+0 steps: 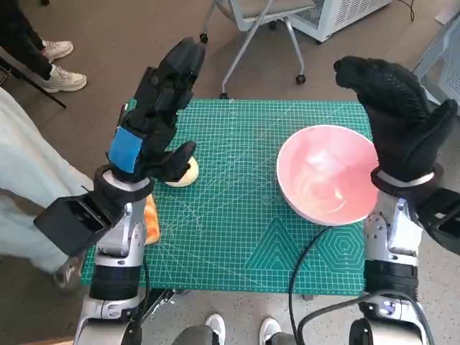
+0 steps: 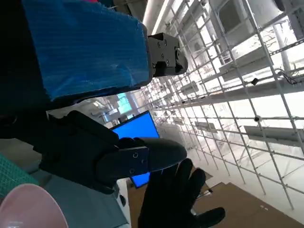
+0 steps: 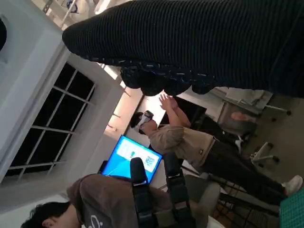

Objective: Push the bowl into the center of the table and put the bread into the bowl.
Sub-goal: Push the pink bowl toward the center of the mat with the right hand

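Both robot hands, left (image 1: 154, 115) and right (image 1: 399, 115), are hovering raised, spread and empty, while the pink bowl (image 1: 327, 172) is sitting right of the worktop's (image 1: 237, 237) center and the bread (image 1: 183, 171) is lying outside it, leaving both steps pending.

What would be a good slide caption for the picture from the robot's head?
Both hands, left and right, raised above the green mat, pink bowl off-center, bread untouched.

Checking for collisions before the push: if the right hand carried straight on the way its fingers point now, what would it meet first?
Probably nothing on the table. The right hand is raised beside the pink bowl, fingers pointing up and away past the green mat's far edge; depth is uncertain.
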Motion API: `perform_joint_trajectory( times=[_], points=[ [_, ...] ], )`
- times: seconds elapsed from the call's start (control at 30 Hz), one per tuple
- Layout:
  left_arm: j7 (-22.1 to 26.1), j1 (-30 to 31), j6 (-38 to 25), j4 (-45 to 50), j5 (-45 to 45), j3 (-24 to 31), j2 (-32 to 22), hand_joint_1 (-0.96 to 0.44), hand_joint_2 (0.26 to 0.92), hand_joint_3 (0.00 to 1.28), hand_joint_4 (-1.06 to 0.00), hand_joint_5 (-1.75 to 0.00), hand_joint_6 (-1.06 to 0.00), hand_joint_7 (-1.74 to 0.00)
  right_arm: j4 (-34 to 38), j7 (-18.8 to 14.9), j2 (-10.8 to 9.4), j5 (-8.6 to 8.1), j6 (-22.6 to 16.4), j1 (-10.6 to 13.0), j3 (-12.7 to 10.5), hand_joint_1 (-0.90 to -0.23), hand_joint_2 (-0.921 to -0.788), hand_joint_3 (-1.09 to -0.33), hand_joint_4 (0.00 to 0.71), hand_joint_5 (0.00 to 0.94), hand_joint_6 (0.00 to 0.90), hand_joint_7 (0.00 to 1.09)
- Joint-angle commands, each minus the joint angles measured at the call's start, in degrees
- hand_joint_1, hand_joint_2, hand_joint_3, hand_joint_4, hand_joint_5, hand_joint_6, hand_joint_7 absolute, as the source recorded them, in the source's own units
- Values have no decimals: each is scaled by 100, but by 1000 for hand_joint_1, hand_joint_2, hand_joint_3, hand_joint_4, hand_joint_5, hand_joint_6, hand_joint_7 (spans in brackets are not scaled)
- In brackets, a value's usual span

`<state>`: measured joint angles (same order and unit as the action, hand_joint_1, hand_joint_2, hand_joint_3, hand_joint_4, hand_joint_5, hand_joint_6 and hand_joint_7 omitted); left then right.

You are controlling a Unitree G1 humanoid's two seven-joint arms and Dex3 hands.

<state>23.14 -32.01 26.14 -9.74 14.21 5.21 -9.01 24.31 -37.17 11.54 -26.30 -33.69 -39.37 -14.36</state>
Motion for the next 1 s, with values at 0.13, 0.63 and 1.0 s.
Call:
perform_joint_trajectory(
  times=[0.13,0.63,1.0],
  points=[
    [-31,-39,13,60,-13,-8,-4,-711,921,559,-52,-6,1,-336,372,-171,126,-100,-70,-31,-126,-669,-921,-605,207,2,252,121],
    [16,-9,38,16,35,30,-15,-705,921,559,-52,-5,1,-335,3927,1127,980,298,-670,-767,-1055,-681,-921,-633,165,0,231,93],
    [18,10,90,-29,-5,58,-56,-706,921,557,-53,-5,1,-336,4946,1751,1012,536,107,-753,-1173,-609,-921,-724,55,0,183,59]
  ],
)
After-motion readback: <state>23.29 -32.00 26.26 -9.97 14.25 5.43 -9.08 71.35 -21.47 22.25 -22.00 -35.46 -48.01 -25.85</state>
